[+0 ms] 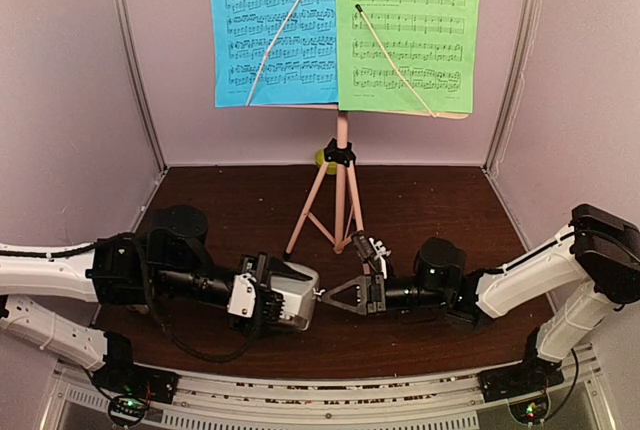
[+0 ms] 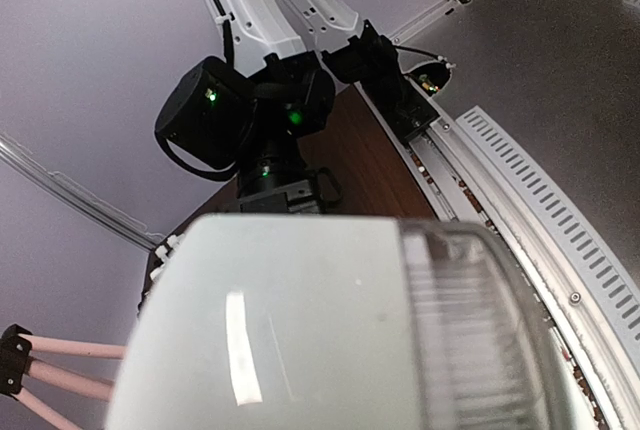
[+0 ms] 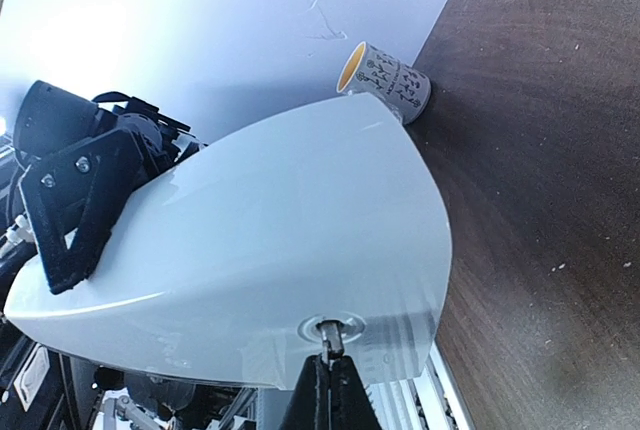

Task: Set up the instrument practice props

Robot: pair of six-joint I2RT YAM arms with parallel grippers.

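Note:
The pink music stand [image 1: 342, 165] stands at the back on tripod legs, with a blue sheet [image 1: 275, 25] and a green sheet [image 1: 410, 30] on its desk. The white pyramid metronome [image 1: 292, 295] lies on its side above the table, and my left gripper [image 1: 270, 302] is shut on its body. It fills the left wrist view as the metronome [image 2: 300, 330], its clear cover [image 2: 480, 330] at the right, hiding my fingers. My right gripper [image 3: 328, 355] is shut on a small metal pin [image 3: 331, 330] that sticks out of the metronome [image 3: 260, 240].
A white mug [image 3: 385, 80] with an orange lining stands against the wall. A lime-green bowl [image 1: 322, 158] peeks out behind the stand's pole. The stand's legs [image 1: 318, 215] spread just behind both grippers. A metal rail [image 1: 330, 400] runs along the near table edge.

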